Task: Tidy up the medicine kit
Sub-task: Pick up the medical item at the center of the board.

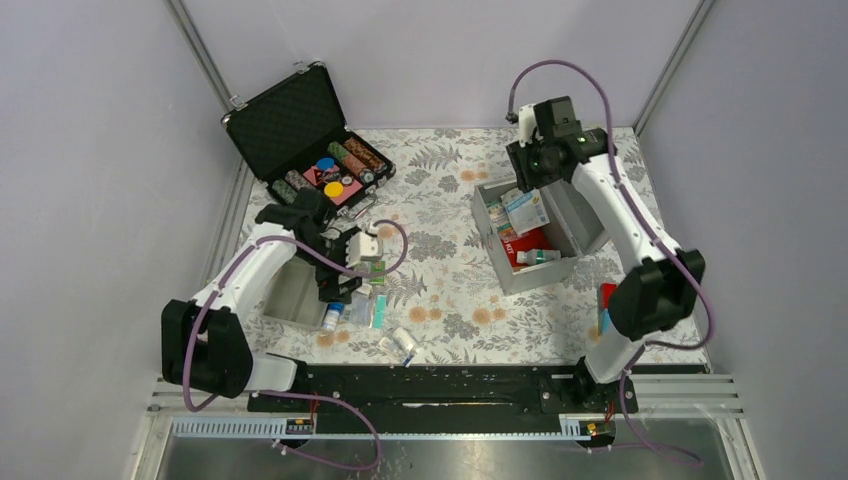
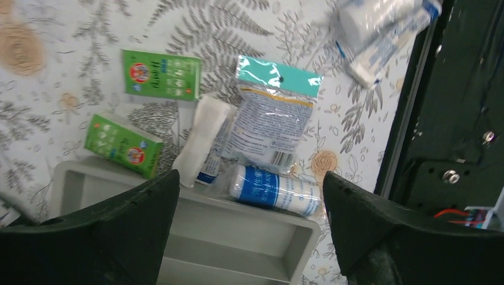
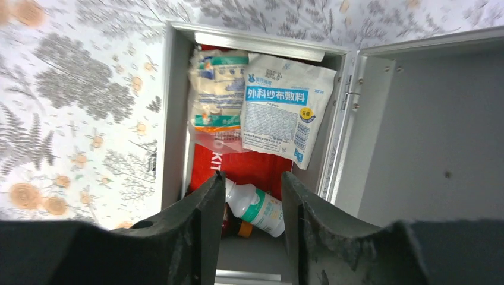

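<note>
The medicine kit (image 1: 540,276) is a silver-grey box with its lid (image 1: 585,215) swung open to the right. In the right wrist view the kit (image 3: 172,113) holds a red pouch (image 3: 255,163), a white bottle with a green label (image 3: 258,208) and two packets (image 3: 282,110). My right gripper (image 1: 527,182) hovers above it; its jaws (image 3: 252,181) stand partly open with nothing between them. My left gripper (image 1: 340,288) hangs wide open (image 2: 251,196) over a grey tray (image 2: 238,237). Just past the tray's rim lie a blue-and-white roll (image 2: 276,190), a white roll (image 2: 202,136), two green boxes (image 2: 160,74) and a teal-topped packet (image 2: 270,116).
A black foam-lined case of coloured chips (image 1: 310,145) stands open at the back left. Wrapped bandage packs (image 1: 400,345) lie near the black rail (image 1: 430,385) at the front edge. A red and blue item (image 1: 606,300) rests beside the right arm's base.
</note>
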Action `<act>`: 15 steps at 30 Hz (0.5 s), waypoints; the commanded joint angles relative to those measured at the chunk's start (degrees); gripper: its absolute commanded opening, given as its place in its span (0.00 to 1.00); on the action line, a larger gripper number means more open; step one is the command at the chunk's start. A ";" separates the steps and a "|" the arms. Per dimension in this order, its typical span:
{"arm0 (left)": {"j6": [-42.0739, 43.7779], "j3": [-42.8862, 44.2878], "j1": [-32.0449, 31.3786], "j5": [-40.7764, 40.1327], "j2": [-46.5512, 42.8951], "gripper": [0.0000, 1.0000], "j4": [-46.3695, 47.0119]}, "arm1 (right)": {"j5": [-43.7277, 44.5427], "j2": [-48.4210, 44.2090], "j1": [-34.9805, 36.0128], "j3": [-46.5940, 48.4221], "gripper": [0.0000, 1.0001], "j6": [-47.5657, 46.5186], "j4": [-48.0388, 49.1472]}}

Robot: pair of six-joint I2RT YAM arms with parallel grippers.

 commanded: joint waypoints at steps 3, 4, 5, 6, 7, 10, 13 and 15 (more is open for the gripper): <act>11.68 -3.89 -3.32 -1.35 1.82 0.77 3.85 | -4.90 -7.51 0.37 -0.67 0.48 3.02 -1.81; 11.18 -3.39 -4.21 -1.28 3.20 0.74 3.95 | -5.01 -8.28 0.37 -0.43 0.48 3.00 -2.15; 10.46 -2.81 -5.26 -1.29 4.57 0.71 4.01 | -5.26 -8.95 0.35 -0.11 0.48 3.02 -2.56; 9.50 -2.17 -6.22 -1.38 6.14 0.69 3.95 | -5.51 -9.58 0.35 0.25 0.49 2.95 -2.85; 8.51 -1.71 -7.27 -1.44 7.43 0.69 4.03 | -5.64 -10.21 0.34 0.57 0.49 2.94 -2.99; 2.45 -1.95 -10.71 -3.13 10.41 0.68 7.17 | -5.69 -11.66 0.36 1.37 0.49 3.32 -3.23; -3.03 -3.86 -14.33 -6.80 12.00 0.68 12.64 | -5.27 -12.81 0.34 1.29 0.49 3.62 -3.21; -9.23 -4.82 -16.10 -10.31 13.84 0.63 16.31 | -4.99 -13.44 0.34 0.88 0.49 3.84 -3.25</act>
